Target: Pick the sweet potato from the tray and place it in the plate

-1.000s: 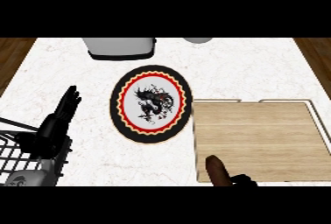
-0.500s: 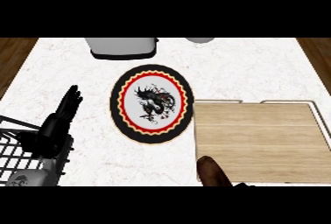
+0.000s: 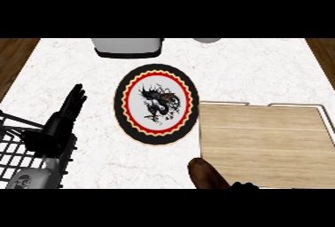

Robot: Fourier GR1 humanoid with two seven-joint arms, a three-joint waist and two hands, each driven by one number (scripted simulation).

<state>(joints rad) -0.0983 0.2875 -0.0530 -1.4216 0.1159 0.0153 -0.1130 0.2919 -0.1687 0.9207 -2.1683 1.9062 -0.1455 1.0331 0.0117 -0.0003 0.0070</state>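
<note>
One head view looks steeply down on the worktop [image 3: 255, 66] from close above; the left hand [image 3: 64, 116] shows low at its left, the plate [image 3: 156, 104] just right of that hand.

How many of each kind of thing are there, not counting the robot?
Plate: 1
Tray: 1
Sweet potato: 1
Wire rack: 1
Grey things at the back: 2
Total: 6
</note>
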